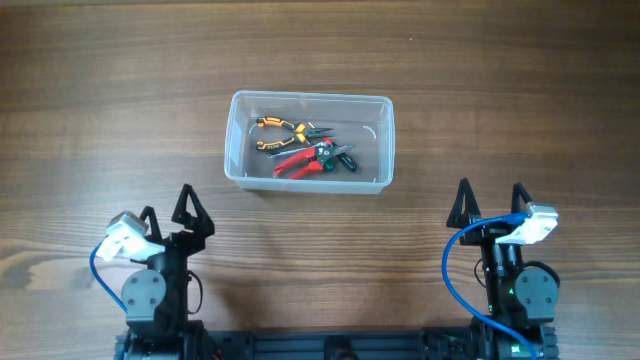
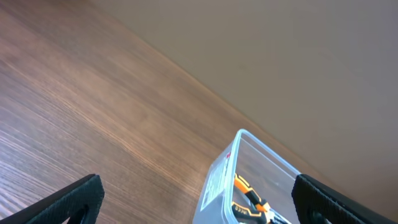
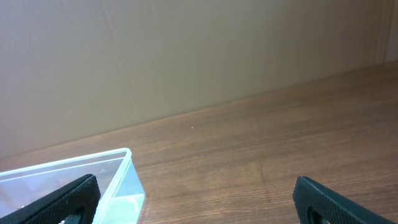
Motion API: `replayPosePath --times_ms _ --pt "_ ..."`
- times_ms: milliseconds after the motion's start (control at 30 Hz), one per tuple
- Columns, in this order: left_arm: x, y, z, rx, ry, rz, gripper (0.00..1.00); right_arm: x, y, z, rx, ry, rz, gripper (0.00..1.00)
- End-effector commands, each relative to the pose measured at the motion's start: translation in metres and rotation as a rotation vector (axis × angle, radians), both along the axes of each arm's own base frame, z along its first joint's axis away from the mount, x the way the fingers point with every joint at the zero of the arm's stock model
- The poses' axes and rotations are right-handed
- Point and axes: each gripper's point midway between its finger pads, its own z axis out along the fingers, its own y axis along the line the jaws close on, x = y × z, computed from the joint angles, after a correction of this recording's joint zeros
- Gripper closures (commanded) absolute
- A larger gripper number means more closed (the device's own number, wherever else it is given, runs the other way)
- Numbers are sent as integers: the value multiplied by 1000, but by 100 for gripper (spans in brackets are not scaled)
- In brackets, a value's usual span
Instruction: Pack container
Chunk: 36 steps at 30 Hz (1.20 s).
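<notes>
As both arms sit back at the near edge of the table (image 1: 90, 90), the left gripper (image 1: 167, 203) has its jaws spread wide with nothing between them, fully released. Same story on the other side: the right gripper (image 1: 490, 190) is splayed apart too, holding nothing.

Now the container (image 1: 232, 150). It stands upright on the wood, ahead of both grippers and between them. It's forward and off to the right of the left gripper, forward and off to the left of the right one, and well apart from each. No contact anywhere.

Look inside the tub (the clear walls make this easy from above) and there's a cluster of hand tools lying on its floor. The yellow-handled pliers (image 1: 283, 127) are on the side far from the grippers and the red-handled pliers (image 1: 297, 163) on the near side. A dark green-tipped tool (image 1: 342, 157) lies just beside the red pair, towards the right gripper's side. They crowd together in the middle, and which lies on top I can't tell.

From the left wrist, a rounded corner of the container shows between the jaws, nearer the right-hand side of the gap, with an orange handle visible inside. From the right wrist, a corner of the tub sits low at the left-hand side of the gap.
</notes>
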Motion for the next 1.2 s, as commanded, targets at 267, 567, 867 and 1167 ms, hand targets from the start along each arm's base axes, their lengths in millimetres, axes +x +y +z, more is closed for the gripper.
replayPosePath --times_ms 267,567,867,1167 --pt "-1 -6 -16 279 82 -85 0 -1 0 3 12 -14 4 0" --pt "-2 -6 -16 575 119 -140 0 -1 0 3 12 -13 3 0" --pt "-2 -6 -17 574 122 -141 0 -1 0 3 12 -13 3 0" --pt "-2 -6 -17 574 122 -141 0 -1 0 3 12 -14 3 0"
